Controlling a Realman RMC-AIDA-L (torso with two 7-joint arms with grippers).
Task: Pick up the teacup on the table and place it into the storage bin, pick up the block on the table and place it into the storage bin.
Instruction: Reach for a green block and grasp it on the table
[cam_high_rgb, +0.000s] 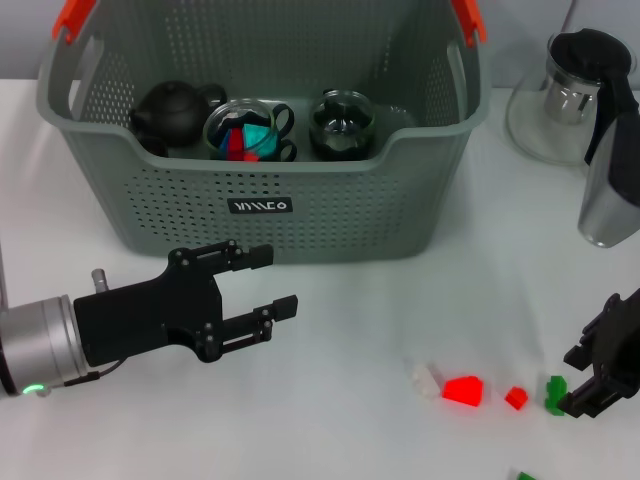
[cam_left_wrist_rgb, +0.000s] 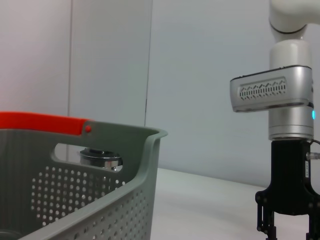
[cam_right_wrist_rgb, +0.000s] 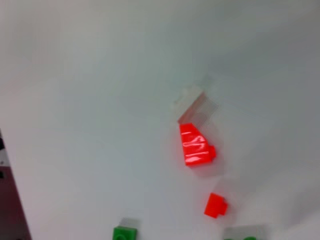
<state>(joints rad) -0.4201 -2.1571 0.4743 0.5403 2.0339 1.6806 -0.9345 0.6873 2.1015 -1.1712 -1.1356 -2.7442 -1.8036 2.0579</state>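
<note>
white desk (cam_high_rgb: 330, 330) carrying storage bin (cam_high_rgb: 260, 210) at back, blocks lying loose at front right. bin already holding dark teapot (cam_high_rgb: 172, 108) and 2 glass teacups (cam_high_rgb: 245, 130), 1 with coloured blocks inside. teacup part looking done; red block (cam_high_rgb: 463, 390) and others waiting on desk. left end effector (cam_high_rgb: 268, 282) hovering before bin, fingers spread, holding nothing. right end effector (cam_high_rgb: 590, 385) hanging just beside green block (cam_high_rgb: 555, 392); grip state: cannot tell.
</note>
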